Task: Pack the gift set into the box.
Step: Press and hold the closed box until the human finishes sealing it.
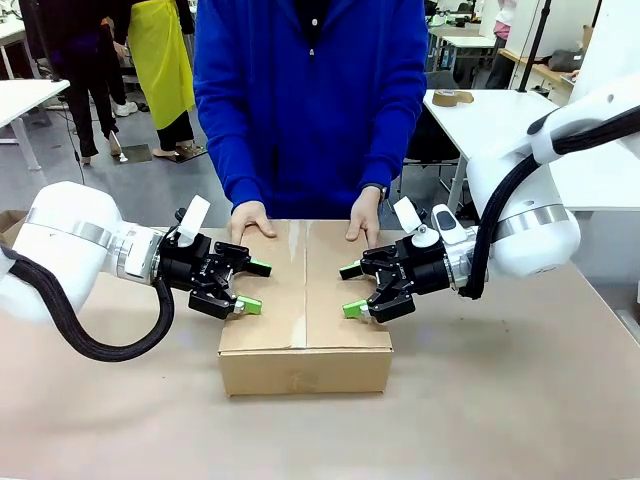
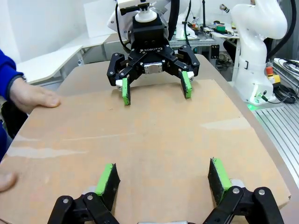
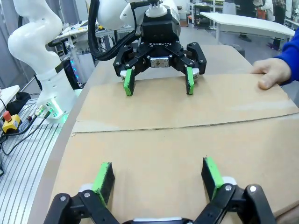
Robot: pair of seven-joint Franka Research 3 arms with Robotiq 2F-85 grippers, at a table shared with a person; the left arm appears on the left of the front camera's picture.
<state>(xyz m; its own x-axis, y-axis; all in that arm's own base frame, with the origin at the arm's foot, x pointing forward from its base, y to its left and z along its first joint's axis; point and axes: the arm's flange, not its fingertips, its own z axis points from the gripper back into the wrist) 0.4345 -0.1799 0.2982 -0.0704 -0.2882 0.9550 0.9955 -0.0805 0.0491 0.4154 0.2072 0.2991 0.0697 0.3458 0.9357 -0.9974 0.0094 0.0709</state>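
The cardboard box [image 1: 305, 320] is sitting in the middle of the table [image 1: 520, 400], with its near side facing the robot. Its top flaps are lying folded down flat, meeting along a seam that is running from near to far across the lid. At the far side a person in a blue sweater is leaning in, resting one hand [image 1: 250, 218] on the left flap and the other hand [image 1: 364, 218] on the right flap, both at the far edge of the lid.

The left gripper [image 1: 256, 287] is reaching in over the left edge of the box, pointing right, with its fingers spread wide and holding nothing. The right gripper [image 1: 350, 290] is reaching in over the right flap, pointing left, its fingers likewise spread apart and holding nothing. The two grippers are facing each other across the seam, well apart. Whether any green pad is touching the cardboard cannot be told.
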